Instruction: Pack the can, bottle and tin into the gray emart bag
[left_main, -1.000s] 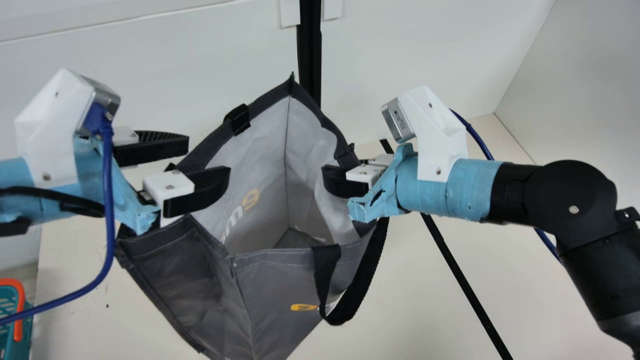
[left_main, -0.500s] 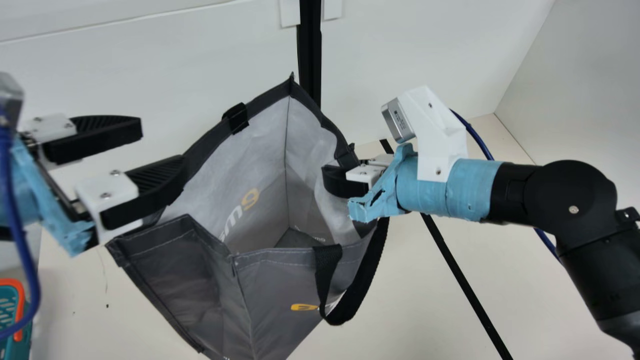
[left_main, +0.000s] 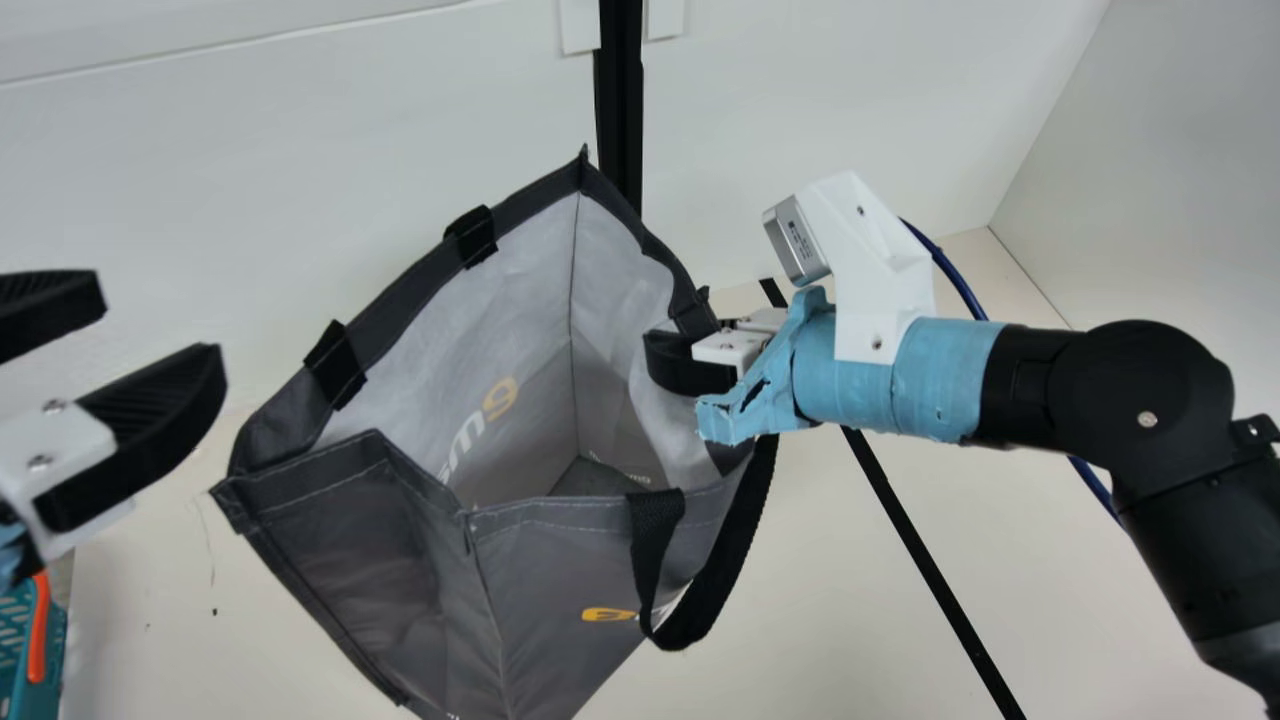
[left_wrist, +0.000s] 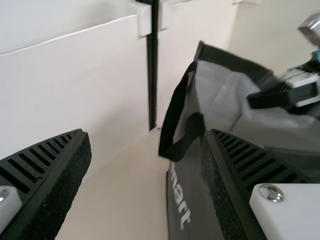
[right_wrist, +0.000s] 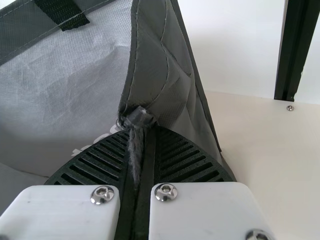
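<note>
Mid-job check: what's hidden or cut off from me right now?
Gray emart bag, lower end: main view, cut off by bottom edge.
Inside floor, partly: main view, behind near wall.
Teal basket, remainder: main view, cut off by left and bottom edges.
Right pincer, far finger: main view, behind bag fabric.

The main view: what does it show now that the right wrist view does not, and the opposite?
Main view: a teal basket with an orange handle, the left end effector open beside the bag, and the bag's hanging black strap.

Right wrist view: a frayed gray bit at the fingertips, and a small screw head near the post.

Both: the gray emart bag, its edge held by the right end effector, and the black post.
</note>
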